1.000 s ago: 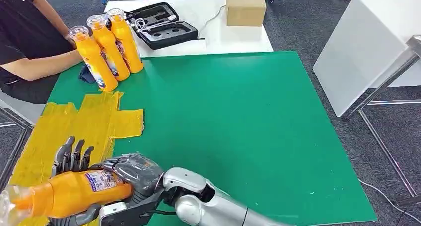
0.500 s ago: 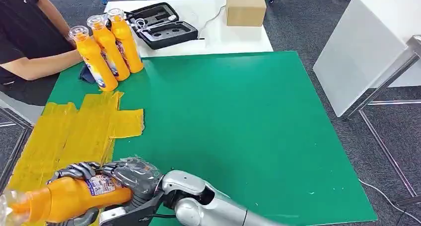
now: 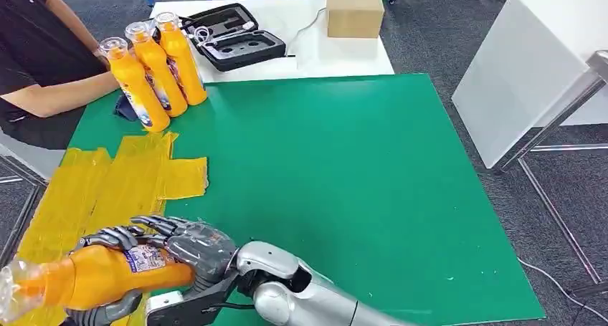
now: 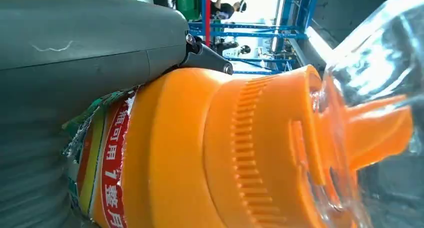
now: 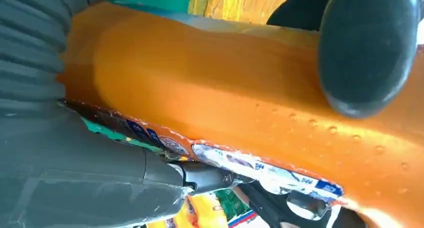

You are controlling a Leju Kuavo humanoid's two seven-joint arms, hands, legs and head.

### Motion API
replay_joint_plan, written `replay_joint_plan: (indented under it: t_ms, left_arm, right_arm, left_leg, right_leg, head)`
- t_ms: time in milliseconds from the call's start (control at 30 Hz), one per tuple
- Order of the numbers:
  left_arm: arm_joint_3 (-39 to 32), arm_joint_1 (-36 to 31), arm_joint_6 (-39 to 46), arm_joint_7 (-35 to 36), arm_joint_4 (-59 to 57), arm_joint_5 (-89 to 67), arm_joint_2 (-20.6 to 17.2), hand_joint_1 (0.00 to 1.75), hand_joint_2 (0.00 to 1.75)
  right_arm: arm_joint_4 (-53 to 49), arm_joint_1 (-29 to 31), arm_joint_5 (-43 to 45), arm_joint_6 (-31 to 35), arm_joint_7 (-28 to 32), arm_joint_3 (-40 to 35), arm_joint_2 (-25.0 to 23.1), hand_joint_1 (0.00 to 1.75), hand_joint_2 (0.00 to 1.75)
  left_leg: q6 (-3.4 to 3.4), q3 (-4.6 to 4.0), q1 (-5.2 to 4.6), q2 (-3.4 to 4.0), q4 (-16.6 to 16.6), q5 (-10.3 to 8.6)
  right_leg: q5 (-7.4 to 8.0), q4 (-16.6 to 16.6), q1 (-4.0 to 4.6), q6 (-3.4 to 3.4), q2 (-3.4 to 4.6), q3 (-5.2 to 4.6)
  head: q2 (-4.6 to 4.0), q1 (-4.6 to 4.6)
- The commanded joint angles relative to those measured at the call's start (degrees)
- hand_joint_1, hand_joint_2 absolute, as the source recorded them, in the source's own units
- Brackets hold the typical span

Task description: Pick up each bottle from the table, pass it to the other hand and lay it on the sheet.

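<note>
Orange bottle [image 3: 100, 276]: lower left of the head view, lying on its side with the clear cap toward the left edge, carried over the yellow sheet [image 3: 107, 183].
Right hand [image 3: 172, 251]: letting go of the labelled body, fingers [image 3: 125, 233] still over the top and thumb underneath.
Left hand [image 4: 75, 62]: grey thumb lies against the bottle's shoulder near the cap; the hand is gripping the bottle.
Stage: handover looks to be in its closing part, release onto the sheet not yet made.
Waiting bottles [image 3: 154, 64]: three upright, upper left on the green mat [image 3: 344, 183], beside a person's forearm [image 3: 50, 97].
</note>
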State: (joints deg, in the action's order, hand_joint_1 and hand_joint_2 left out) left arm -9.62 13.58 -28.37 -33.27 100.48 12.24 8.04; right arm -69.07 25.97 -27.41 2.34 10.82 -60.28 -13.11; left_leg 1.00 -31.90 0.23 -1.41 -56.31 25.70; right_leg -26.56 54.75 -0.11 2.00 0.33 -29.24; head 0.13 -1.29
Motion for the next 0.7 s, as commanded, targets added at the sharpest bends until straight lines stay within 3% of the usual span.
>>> replay_joint_plan:
  t_ms: [33,200,367,400,467,700]
  left_arm:
    - [-3.00,-2.98,1.51,-0.17,-2.03,-0.13,0.71,1.75,1.75]
    - [-3.52,-3.32,3.18,-0.71,-1.28,-1.21,0.59,1.75,1.75]
    - [-4.26,-4.56,10.14,-3.60,-0.53,-9.55,0.57,1.75,1.75]
    - [-4.41,-5.23,14.26,-4.80,-0.62,-14.54,0.54,1.75,1.75]
    - [-4.93,-7.52,30.25,-5.92,-2.14,-32.24,-0.22,1.75,1.75]
    - [-3.70,-8.88,52.75,-1.98,-12.73,-56.91,-4.59,1.75,1.75]
  right_arm:
    - [2.77,1.30,0.98,1.64,-1.27,3.95,2.06,0.00,0.00]
    - [0.39,0.90,1.12,1.59,-0.76,8.80,4.25,0.00,0.00]
    - [-1.41,0.00,0.15,1.15,-0.80,10.28,5.29,0.00,0.00]
    - [-1.70,0.07,0.00,1.13,-0.86,10.39,5.56,0.00,0.00]
    - [-3.27,-0.07,-0.05,1.82,-0.92,11.16,6.56,0.00,0.00]
    - [-8.57,-0.47,1.08,1.74,-0.65,13.27,10.39,0.00,0.00]
  left_leg:
    - [-0.02,0.07,0.03,-0.03,0.04,-0.02]
    - [-0.01,0.06,0.03,-0.07,0.02,-0.03]
    - [-0.01,0.08,0.02,-0.05,0.02,-0.01]
    - [-0.01,0.06,0.03,-0.07,0.00,-0.01]
    - [0.00,0.02,-0.01,-0.18,0.01,-0.04]
    - [-0.04,0.22,0.02,-0.09,0.10,-0.04]
  right_leg:
    - [0.00,-0.08,0.03,0.00,-0.11,0.12]
    - [0.01,-0.09,0.04,0.02,-0.16,0.14]
    - [-0.01,-0.07,0.03,0.01,-0.14,0.16]
    - [-0.01,-0.05,0.04,0.00,-0.14,0.12]
    - [-0.03,-0.03,0.00,0.01,-0.25,0.11]
    - [-0.01,-0.14,0.03,-0.01,-0.23,0.30]
  head:
    - [0.00,0.00]
    - [0.00,0.02]
    - [0.00,0.00]
    - [0.00,0.00]
    - [0.00,0.00]
    - [0.00,0.00]
